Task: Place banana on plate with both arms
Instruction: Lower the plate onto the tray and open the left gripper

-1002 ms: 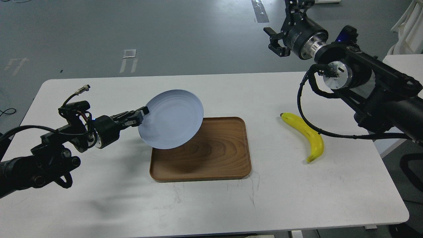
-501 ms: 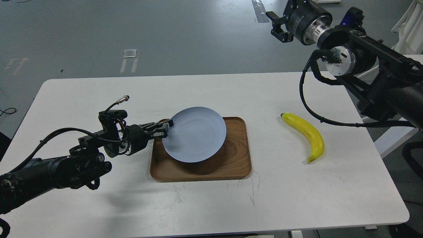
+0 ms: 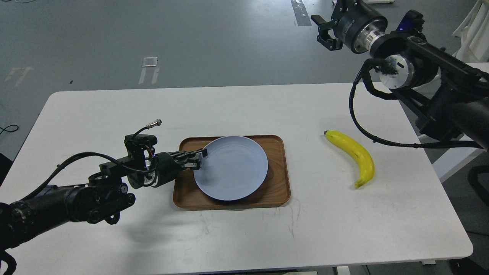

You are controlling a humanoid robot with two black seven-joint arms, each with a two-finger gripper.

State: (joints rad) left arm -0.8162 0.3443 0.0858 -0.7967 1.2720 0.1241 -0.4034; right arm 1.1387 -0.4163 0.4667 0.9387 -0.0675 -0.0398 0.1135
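The pale blue plate (image 3: 231, 168) lies nearly flat inside the brown wooden tray (image 3: 280, 183) at the table's middle. My left gripper (image 3: 200, 158) is shut on the plate's left rim, low over the tray's left side. The yellow banana (image 3: 353, 154) lies on the white table to the right of the tray, dark tip pointing up-left, with nothing touching it. My right gripper (image 3: 324, 28) is raised high beyond the table's far edge, well above and behind the banana. Its fingers are spread and it holds nothing.
The white table (image 3: 114, 107) has rounded corners and bare surface to the left, front and far right. My right arm's black cable (image 3: 359, 122) loops down close to the banana's upper end. Grey floor lies beyond the far edge.
My left gripper has carried the tilted plate right and down until it lies nearly flat in the tray. My right gripper rose and moved a little farther back. The banana has not moved.
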